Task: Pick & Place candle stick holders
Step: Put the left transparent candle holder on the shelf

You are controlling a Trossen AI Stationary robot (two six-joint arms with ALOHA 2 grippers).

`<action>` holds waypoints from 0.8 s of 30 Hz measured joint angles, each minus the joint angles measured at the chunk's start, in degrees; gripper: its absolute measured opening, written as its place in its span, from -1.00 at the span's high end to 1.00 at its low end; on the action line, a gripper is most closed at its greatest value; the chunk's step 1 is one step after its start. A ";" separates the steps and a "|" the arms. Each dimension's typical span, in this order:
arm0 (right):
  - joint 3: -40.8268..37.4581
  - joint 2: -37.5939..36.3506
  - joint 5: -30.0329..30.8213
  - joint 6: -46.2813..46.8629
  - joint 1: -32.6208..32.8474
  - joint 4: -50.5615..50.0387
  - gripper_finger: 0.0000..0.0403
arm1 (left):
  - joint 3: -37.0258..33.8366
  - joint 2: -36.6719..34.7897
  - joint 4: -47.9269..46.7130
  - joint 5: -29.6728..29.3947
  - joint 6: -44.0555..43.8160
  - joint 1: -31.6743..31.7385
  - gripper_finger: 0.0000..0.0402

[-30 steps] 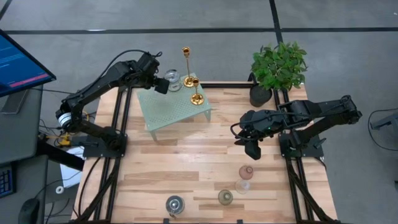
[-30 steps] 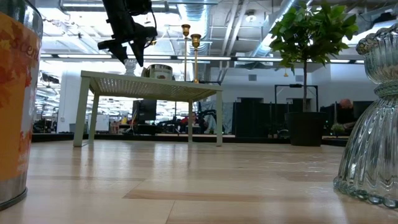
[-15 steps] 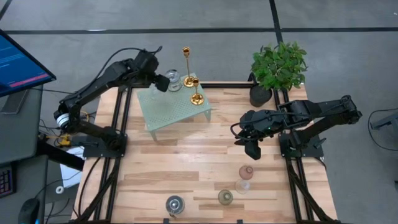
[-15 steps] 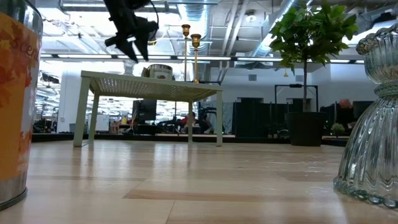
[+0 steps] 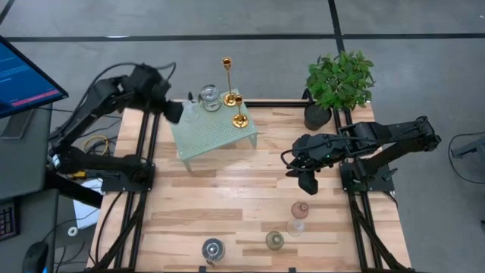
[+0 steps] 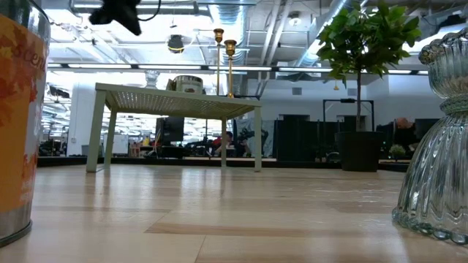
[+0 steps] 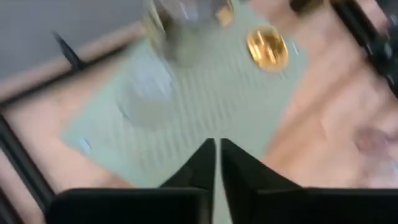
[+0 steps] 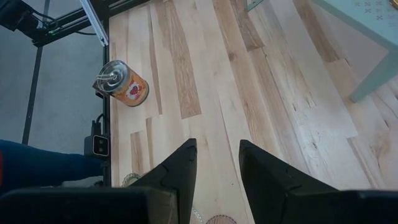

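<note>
open-plan office/lab: exposed ceiling ducts (image 6: 292, 29), desk rows behind, monitor (image 5: 26, 76) at 9 o'clock, wooden bench (image 5: 227, 205) on black frame.

The robot has 2 dark arms made of chunky black parts joined end to end. Thin black cables loop along the left arm (image 5: 98, 106) and the right arm (image 5: 379, 140). Each arm ends in 2 flat black fingers (image 8: 180, 168) with pointed tips.

Grey floor (image 5: 265, 19); bright ceiling lights (image 6: 66, 67).
</note>
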 joint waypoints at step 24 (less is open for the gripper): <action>0.00 0.00 0.02 -0.34 -1.41 0.00 0.45 | -14.72 4.93 11.17 -12.28 10.12 -4.22 0.99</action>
